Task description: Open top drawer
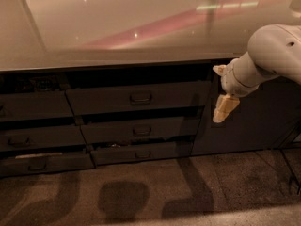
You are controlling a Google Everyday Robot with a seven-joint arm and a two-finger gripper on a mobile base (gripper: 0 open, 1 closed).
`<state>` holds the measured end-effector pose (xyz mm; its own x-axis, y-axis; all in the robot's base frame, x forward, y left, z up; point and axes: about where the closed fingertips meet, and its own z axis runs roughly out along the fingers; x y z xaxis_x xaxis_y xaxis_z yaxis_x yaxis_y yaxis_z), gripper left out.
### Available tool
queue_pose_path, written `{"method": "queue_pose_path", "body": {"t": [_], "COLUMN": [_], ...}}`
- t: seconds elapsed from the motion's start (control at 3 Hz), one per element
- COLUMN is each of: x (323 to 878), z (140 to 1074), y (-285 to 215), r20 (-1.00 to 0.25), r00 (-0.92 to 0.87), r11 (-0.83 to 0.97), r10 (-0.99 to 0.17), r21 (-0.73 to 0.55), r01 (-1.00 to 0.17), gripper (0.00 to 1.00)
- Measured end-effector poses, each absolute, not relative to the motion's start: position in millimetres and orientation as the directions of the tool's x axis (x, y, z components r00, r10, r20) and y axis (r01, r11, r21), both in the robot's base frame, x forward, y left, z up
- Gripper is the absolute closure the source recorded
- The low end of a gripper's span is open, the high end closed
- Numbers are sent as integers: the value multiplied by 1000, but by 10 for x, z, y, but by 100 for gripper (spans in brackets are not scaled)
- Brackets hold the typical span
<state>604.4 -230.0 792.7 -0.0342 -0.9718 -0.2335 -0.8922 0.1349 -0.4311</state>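
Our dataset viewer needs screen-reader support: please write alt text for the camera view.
The cream end effector of a white robot arm hangs right of the wide dark grey top drawer, level with its small central pull handle but apart from it. A glossy beige countertop runs above.

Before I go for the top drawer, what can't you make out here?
Camera view:
Inside the top drawer: the dark gap under the counter hides it.
The left-hand drawers: cut off by the left edge.
The gripper, right of the top drawer before the cabinet door: its distance from the door is unreadable.
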Motion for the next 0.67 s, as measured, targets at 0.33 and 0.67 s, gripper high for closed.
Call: {"method": "queue_pose_path", "body": {"t": [0.33, 0.67], "x": [6104, 6259], "z": [7872, 7712], "y": [-2302, -1874], "r20": [-221, -149], "r00": [-44, 30], "r11": [140, 50], "r10": [-974, -988], "r21": [-443, -507], "r01": [-885, -860], "gripper": [0, 0]}}
